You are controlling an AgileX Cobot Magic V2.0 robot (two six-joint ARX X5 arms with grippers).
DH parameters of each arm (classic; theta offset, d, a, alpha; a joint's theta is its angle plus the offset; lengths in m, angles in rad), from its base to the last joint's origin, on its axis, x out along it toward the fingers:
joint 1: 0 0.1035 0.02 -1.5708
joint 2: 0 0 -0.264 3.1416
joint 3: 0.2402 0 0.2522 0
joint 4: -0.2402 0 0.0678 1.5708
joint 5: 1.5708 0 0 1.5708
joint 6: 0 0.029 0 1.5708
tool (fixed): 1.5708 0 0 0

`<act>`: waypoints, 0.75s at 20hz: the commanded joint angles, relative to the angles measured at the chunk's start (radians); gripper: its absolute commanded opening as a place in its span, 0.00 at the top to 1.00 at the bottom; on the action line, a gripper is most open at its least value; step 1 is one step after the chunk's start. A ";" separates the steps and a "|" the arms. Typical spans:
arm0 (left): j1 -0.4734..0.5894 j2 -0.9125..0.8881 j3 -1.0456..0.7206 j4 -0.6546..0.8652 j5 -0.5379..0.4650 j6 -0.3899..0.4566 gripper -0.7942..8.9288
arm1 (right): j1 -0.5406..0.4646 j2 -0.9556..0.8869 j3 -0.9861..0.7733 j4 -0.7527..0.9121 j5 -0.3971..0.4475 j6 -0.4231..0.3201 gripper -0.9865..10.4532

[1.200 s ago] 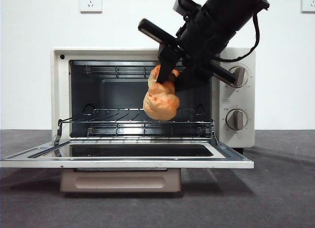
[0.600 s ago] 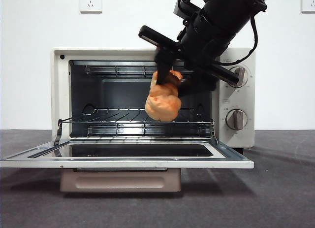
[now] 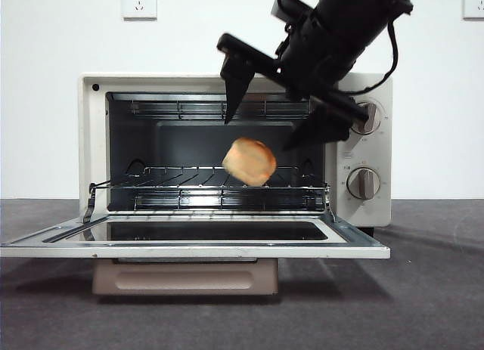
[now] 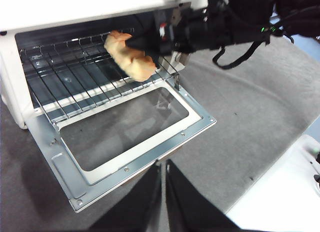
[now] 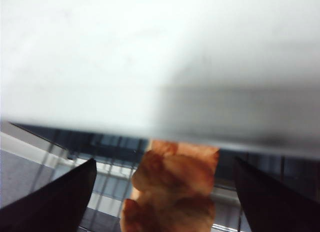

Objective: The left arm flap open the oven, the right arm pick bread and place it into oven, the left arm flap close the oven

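The cream-white oven (image 3: 363, 214) stands with its door (image 3: 189, 248) flapped down flat. The golden-brown bread (image 3: 249, 161) is inside, at the wire rack (image 3: 166, 185), free of the jaws. My right gripper (image 3: 261, 132) is open just above the bread in the oven's mouth, its fingers spread to either side. The right wrist view shows the bread (image 5: 172, 187) between the wide-apart jaws of the right gripper (image 5: 164, 164). In the left wrist view the bread (image 4: 131, 59) lies on the rack under the right arm (image 4: 225, 26). My left gripper (image 4: 163, 192) is shut and empty, back from the open door (image 4: 125, 137).
Two beige knobs (image 3: 364, 117) sit on the oven's right panel, close beside the right arm. The oven stands on a dark grey tabletop (image 3: 431, 289). A white wall with sockets is behind. A white surface (image 4: 280, 192) borders the table in the left wrist view.
The right gripper has opened and let go of the bread. The bread has dropped a little onto the rack. The gripper has risen slightly.
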 commanded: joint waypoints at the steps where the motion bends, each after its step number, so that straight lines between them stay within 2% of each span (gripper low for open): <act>1: -0.008 0.002 0.017 0.008 -0.003 -0.002 0.90 | 0.006 -0.011 0.021 0.002 -0.005 -0.007 0.53; 7: -0.008 0.002 0.017 0.007 -0.014 -0.002 0.90 | 0.020 -0.072 0.021 -0.090 -0.110 -0.006 0.53; 12: -0.008 0.027 0.016 -0.032 -0.134 -0.002 0.90 | 0.048 -0.196 0.021 -0.244 -0.211 -0.010 0.54; 15: -0.008 0.076 0.013 -0.080 -0.155 -0.003 0.90 | 0.055 -0.304 0.021 -0.361 -0.262 -0.043 0.54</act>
